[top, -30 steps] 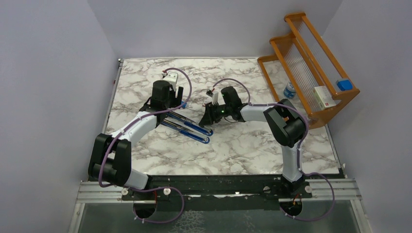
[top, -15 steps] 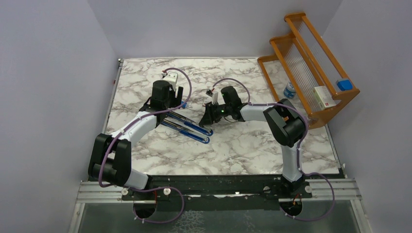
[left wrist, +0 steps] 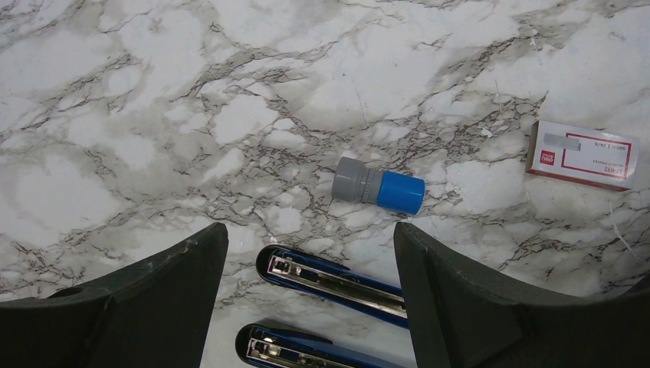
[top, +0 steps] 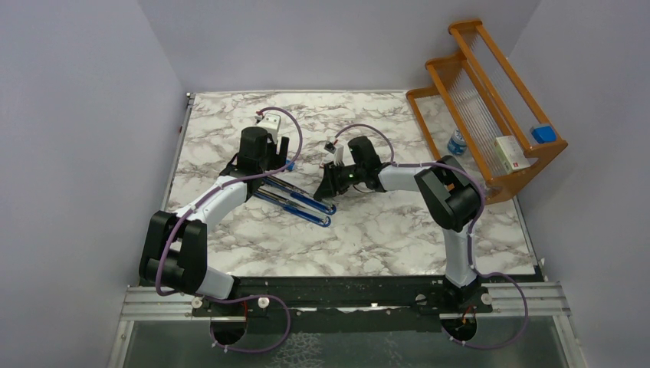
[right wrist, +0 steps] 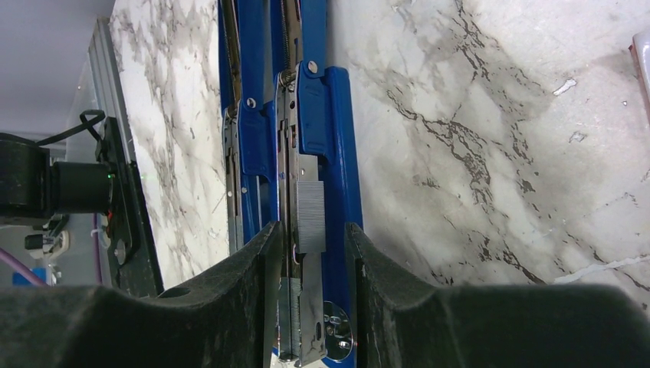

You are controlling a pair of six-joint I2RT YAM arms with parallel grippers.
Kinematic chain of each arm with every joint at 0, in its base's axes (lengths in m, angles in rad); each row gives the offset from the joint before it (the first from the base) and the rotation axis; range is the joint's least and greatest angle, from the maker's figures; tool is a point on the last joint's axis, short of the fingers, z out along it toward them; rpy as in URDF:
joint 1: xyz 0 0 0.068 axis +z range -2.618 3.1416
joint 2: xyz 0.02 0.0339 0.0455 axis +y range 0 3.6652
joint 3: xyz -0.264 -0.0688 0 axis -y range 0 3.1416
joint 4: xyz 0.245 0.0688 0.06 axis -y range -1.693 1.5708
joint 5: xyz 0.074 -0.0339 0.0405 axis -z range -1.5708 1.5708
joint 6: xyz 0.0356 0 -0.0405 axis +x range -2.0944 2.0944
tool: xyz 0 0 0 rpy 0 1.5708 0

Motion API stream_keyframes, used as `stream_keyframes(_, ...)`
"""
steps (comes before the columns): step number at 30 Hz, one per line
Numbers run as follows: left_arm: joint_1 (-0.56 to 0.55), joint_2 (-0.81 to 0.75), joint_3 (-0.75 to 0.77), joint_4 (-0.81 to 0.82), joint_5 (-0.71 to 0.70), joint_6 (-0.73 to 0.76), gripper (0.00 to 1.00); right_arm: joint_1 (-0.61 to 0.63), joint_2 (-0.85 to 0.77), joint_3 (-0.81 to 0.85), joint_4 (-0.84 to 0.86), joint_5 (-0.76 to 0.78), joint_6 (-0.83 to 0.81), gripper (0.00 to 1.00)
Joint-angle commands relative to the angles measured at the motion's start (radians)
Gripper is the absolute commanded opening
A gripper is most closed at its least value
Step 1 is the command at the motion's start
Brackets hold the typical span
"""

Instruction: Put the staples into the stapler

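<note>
Centre of marble counter (top: 383,238): two blue staplers side by side, opened flat. Over one, right gripper (right wrist: 312,234) half closed, fingers flanking strip of staples (right wrist: 310,201) on stapler's metal channel; whether it grips, cannot tell. Beside it, left gripper (left wrist: 310,238) wide open, empty, above staplers' ends. In left wrist view: staple box (left wrist: 582,153) upper right, blue-capped cylinder (left wrist: 378,188) centre.

You can find print only on the small flat white cardboard box with a pink-red framed label (left wrist: 582,155), at the right edge of the left wrist view. A red square and a line of red lettering show there, but both are too small to read. Nothing else is legible.
</note>
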Motion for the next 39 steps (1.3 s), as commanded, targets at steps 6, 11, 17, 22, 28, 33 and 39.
stream_keyframes(6, 0.007, -0.022, -0.016, 0.023, 0.02, -0.002, 0.82, -0.004, 0.017, 0.023, -0.003, -0.028, -0.003, 0.33)
stream_keyframes(11, 0.007, -0.022, -0.016, 0.023, 0.021, 0.0, 0.82, -0.004, 0.013, 0.018, -0.004, -0.023, -0.003, 0.29)
stream_keyframes(17, 0.007, -0.021, -0.016, 0.023, 0.02, -0.001, 0.82, -0.004, -0.012, 0.012, 0.0, -0.002, -0.01, 0.24)
stream_keyframes(22, 0.007, -0.021, -0.015, 0.024, 0.021, -0.001, 0.82, -0.004, -0.039, 0.003, 0.013, 0.01, -0.014, 0.21)
stream_keyframes(28, 0.007, -0.022, -0.015, 0.025, 0.021, -0.002, 0.82, -0.005, -0.064, -0.007, 0.031, 0.012, -0.016, 0.2)
stream_keyframes(33, 0.008, -0.021, -0.015, 0.025, 0.02, -0.002, 0.82, -0.005, -0.095, -0.017, 0.033, 0.044, -0.034, 0.2)
stream_keyframes(39, 0.008, -0.019, -0.016, 0.024, 0.021, -0.004, 0.82, 0.011, -0.146, -0.037, 0.011, 0.141, -0.088, 0.16)
